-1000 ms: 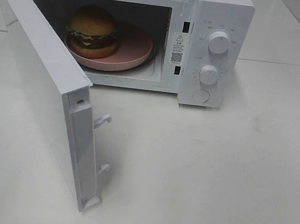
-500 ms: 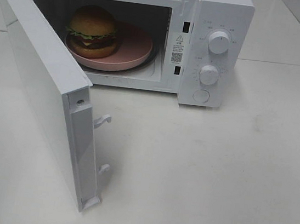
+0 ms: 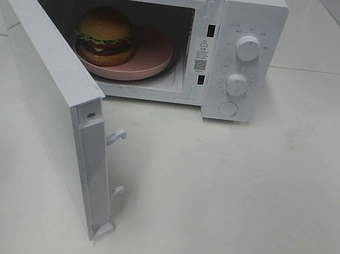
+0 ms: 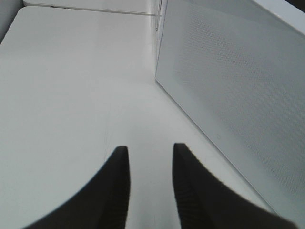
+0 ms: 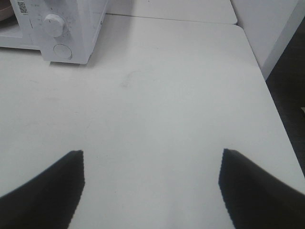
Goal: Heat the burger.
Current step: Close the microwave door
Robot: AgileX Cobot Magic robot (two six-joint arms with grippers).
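The burger [image 3: 104, 34], with its golden bun, green lettuce and dark patty, sits on a pink plate [image 3: 151, 55] inside the white microwave [image 3: 249, 25]. The microwave door [image 3: 44, 85] is swung wide open toward the front left. Neither gripper appears in the exterior high view. In the left wrist view my left gripper [image 4: 150, 155] hovers over the bare table beside the outer face of the door [image 4: 238, 95], its fingers a narrow gap apart with nothing between them. My right gripper [image 5: 151, 157] stands wide open over the table, well short of the microwave's control panel [image 5: 62, 28].
Two round knobs [image 3: 248, 48] and a button [image 3: 227, 108] sit on the microwave's right panel. Two latch hooks [image 3: 117, 136] stick out of the door's edge. The white table ends at an edge [image 5: 267, 81] to the right.
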